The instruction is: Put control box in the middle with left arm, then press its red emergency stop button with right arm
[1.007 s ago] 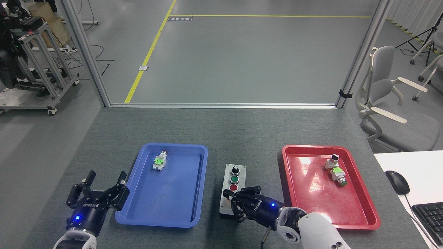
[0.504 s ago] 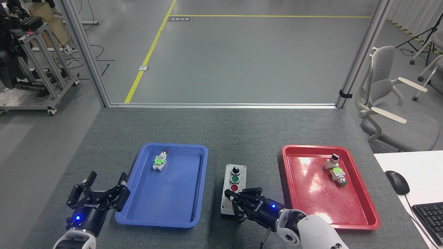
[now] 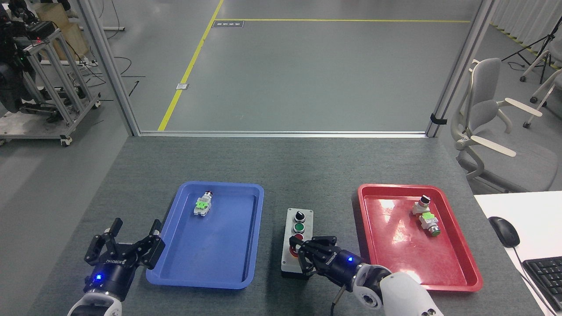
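- Dark-grey table point(image 3: 281, 162) carries the control box point(image 3: 297, 239) at lower centre, between the blue tray point(image 3: 175, 245) and the red tray point(image 3: 448, 276), touching neither.
- Right tool point(image 3: 312, 254) sits over the box's near end, fingers curled together; clamped or not cannot be told.
- Left tool point(image 3: 127, 245), lower left, fingers spread apart, holds nothing.
- Risk: an off-centre push could slide or tip the unrestrained box, or strike the smaller red button point(image 3: 298, 237).
- Hidden: the emergency stop button point(image 3: 293, 251) shows only a red sliver; contact is unconfirmed.

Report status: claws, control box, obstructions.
Left claw open, idle beside blue tray. Right claw over control box, covering emergency stop button. Nothing blocking.
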### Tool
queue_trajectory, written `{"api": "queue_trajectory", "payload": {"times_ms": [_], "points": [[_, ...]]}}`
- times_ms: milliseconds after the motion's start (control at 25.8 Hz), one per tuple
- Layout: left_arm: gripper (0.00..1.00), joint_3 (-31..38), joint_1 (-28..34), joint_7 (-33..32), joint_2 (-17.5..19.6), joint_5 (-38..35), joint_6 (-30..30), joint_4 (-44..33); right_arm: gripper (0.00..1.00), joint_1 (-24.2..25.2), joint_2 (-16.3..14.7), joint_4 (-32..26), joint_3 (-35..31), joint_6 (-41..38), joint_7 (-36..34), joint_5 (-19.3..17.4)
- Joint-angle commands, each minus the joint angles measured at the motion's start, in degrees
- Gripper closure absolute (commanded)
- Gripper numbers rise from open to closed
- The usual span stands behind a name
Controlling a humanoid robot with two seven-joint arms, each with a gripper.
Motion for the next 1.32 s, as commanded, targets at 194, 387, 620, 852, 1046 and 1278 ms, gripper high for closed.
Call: {"api": "queue_trajectory", "payload": {"times_ms": [194, 387, 620, 852, 1046, 1278], "points": [[0.00, 0.00, 0.11, 0.09, 0.00, 0.09, -0.07, 0.00, 0.00, -0.05, -4.59, -6.40, -19.34, 1.38, -0.42, -4.34], [0.00, 0.00, 0.20, 0.09, 0.00, 0.35, -0.16, -0.27, 0.00, 3.81, -9.69, -6.40, -32.69, 1.29, -0.34, -4.34], [0.00, 0.09, 0.29, 0.18, 0.00, 0.53, -0.16, -0.62, 0.00, 13.13, -8.20, -6.58, -43.77, -0.82, -0.34, -3.11], [0.00, 0.17, 0.11, 0.09, -0.44, 0.70, -0.16, -0.88, 0.00, 14.62, -8.29, -7.19, -45.79, 1.02, -0.42, -2.40], [0.00, 0.35, 0.29, -1.49, -0.26, 1.05, -0.16, -0.88, 0.00, 14.89, -8.20, -7.19, -46.23, 4.10, -0.42, -2.58], [0.00, 1.49, 0.38, -2.02, -0.26, 0.97, -0.07, -0.88, 0.00, 14.80, -8.37, -7.28, -46.23, 3.93, -0.42, -2.58]]}}
